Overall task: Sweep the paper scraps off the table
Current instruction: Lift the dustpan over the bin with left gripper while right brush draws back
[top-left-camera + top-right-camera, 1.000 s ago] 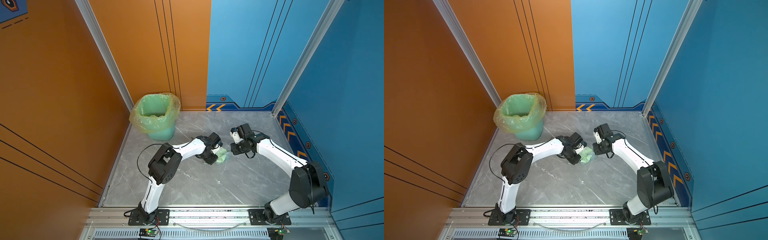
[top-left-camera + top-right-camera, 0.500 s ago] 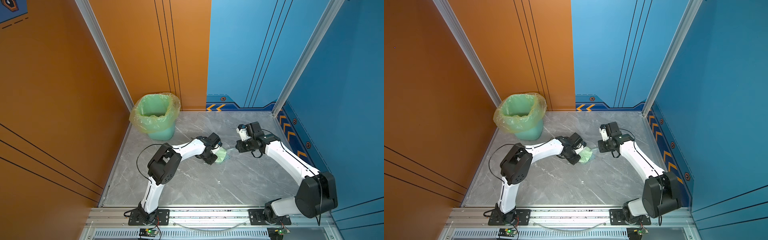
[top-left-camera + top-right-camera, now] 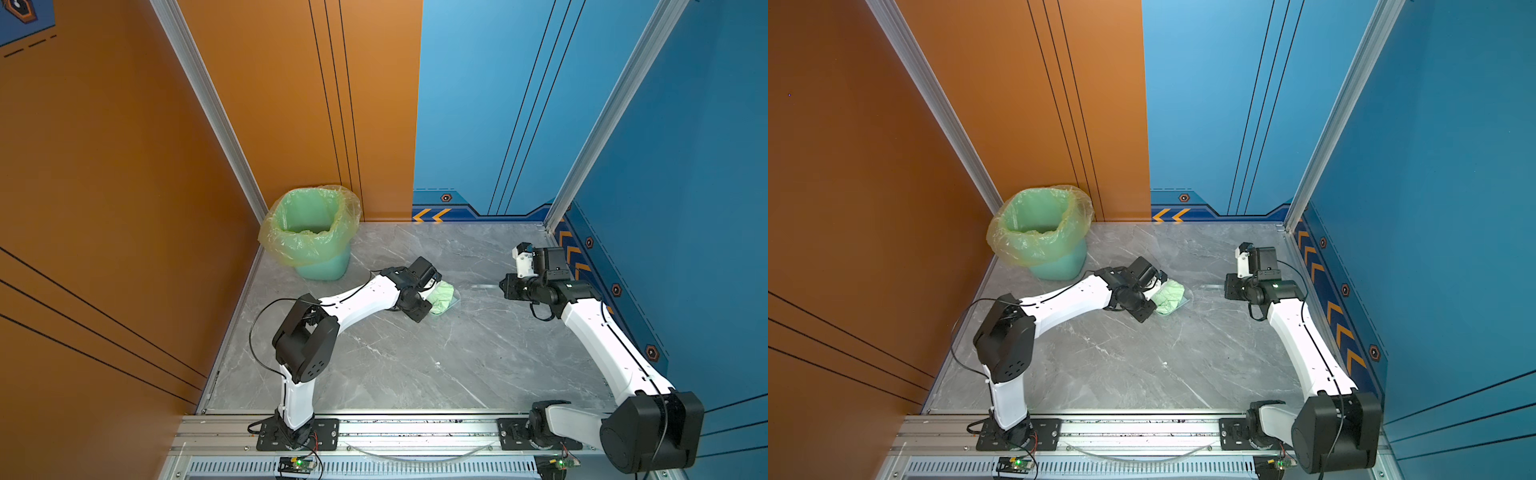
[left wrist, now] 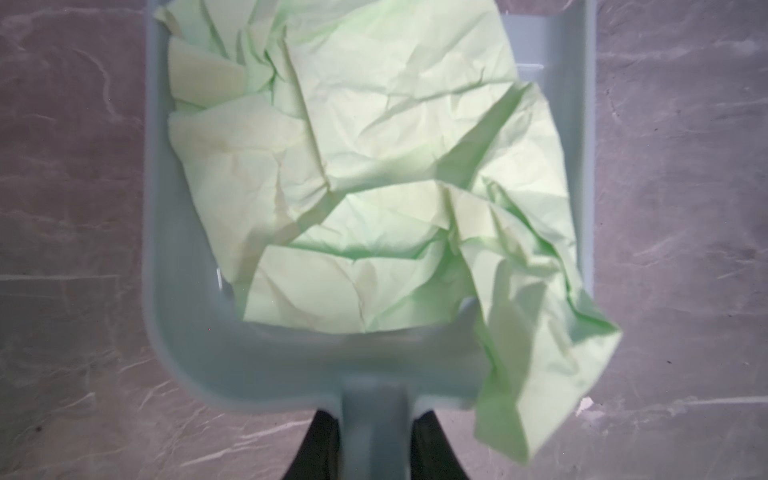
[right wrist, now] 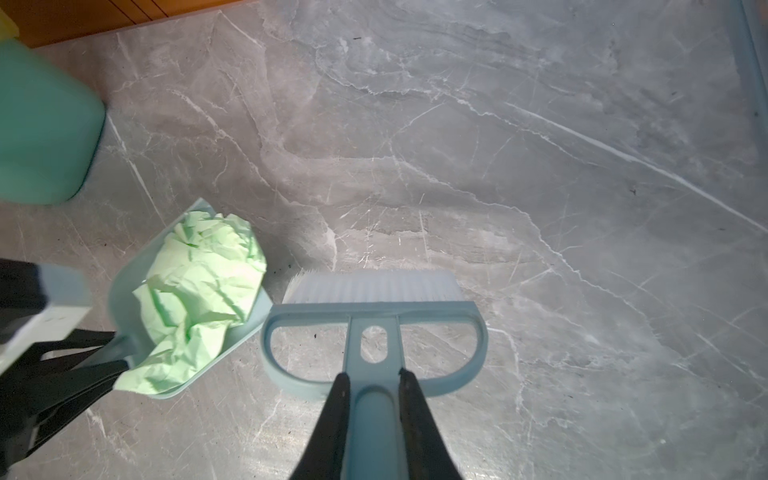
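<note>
Crumpled pale green paper scraps point(image 4: 374, 166) fill the pale blue dustpan point(image 4: 187, 332), and one piece hangs over its back corner. My left gripper point(image 4: 376, 415) is shut on the dustpan's handle. In both top views the pan is held over mid-table with the paper scraps point(image 3: 442, 296) point(image 3: 1167, 297) in it, just past the left gripper point(image 3: 428, 291) point(image 3: 1152, 293). My right gripper point(image 5: 374, 376) is shut on the handle of the pale blue brush point(image 5: 374, 286). The brush's bristles sit just off the dustpan point(image 5: 245, 328). The right gripper point(image 3: 505, 286) point(image 3: 1227, 286) stands to the right of the pan.
A green bin with a yellowish liner point(image 3: 316, 232) point(image 3: 1042, 232) stands at the table's back left corner, well to the left of and behind the dustpan. The grey marble table point(image 3: 415, 365) is walled in orange on the left and blue at the back and right. A tiny white fleck point(image 3: 436, 363) lies mid-table.
My right arm has drawn the brush to the right, away from the dustpan. The left arm and the loaded dustpan have risen a little.
</note>
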`<state>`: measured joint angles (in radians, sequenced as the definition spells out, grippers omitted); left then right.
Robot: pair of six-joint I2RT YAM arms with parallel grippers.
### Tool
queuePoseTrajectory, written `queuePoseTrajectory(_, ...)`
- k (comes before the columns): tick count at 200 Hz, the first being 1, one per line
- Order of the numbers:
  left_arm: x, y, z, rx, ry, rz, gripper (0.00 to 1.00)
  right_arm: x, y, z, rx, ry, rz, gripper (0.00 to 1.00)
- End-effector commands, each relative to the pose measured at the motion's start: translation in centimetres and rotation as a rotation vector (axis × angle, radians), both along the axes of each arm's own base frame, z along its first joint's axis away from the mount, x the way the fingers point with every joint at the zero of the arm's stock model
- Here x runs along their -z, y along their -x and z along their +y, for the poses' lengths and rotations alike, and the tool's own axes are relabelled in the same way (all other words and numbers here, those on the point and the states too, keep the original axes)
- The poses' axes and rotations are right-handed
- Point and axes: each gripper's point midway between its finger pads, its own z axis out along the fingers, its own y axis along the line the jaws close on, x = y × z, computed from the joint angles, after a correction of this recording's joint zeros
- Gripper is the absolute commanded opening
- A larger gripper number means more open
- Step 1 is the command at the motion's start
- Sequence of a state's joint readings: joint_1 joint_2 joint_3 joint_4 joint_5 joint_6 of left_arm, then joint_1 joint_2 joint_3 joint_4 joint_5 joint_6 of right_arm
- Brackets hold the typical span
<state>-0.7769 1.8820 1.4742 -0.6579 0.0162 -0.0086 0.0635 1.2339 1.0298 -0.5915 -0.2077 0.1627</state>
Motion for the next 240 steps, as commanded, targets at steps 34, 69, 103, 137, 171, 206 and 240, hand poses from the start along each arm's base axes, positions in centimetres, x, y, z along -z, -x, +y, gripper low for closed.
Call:
queuePoseTrajectory(34, -5.4, -0.5, 3.7, -0.031, -0.044, -0.084, 0.07, 0.2, -0.2, -0.3, 0.037, -0.039, -0.009, 0.00)
queuePoseTrajectory(69, -8.4, -1.4, 6.1, -0.048, -0.065, -0.128, 0.07, 0.8, -0.2, -0.1, 0.031, -0.047, 0.008, 0.00)
queuePoseTrajectory(103, -11.5, -2.6, 7.9, -0.063, -0.081, -0.194, 0.08, 1.3, -0.3, -0.1, 0.034, -0.055, 0.017, 0.00)
queuePoseTrajectory(137, -14.4, -3.8, 9.3, -0.083, -0.062, -0.254, 0.08, 1.5, -0.5, 0.0, 0.031, -0.059, 0.023, 0.00)
queuePoseTrajectory(171, -17.6, -5.2, 11.3, -0.109, -0.066, -0.335, 0.09, 2.0, -0.6, 0.1, 0.030, -0.063, 0.037, 0.00)
queuePoseTrajectory(206, -21.0, -6.8, 14.5, -0.157, -0.071, -0.425, 0.10, 2.2, -0.8, 0.2, 0.028, -0.066, 0.045, 0.00)
queuePoseTrajectory(240, -24.6, -8.1, 18.2, -0.221, -0.089, -0.519, 0.10, 2.3, -0.9, 0.2, 0.034, -0.067, 0.050, 0.00)
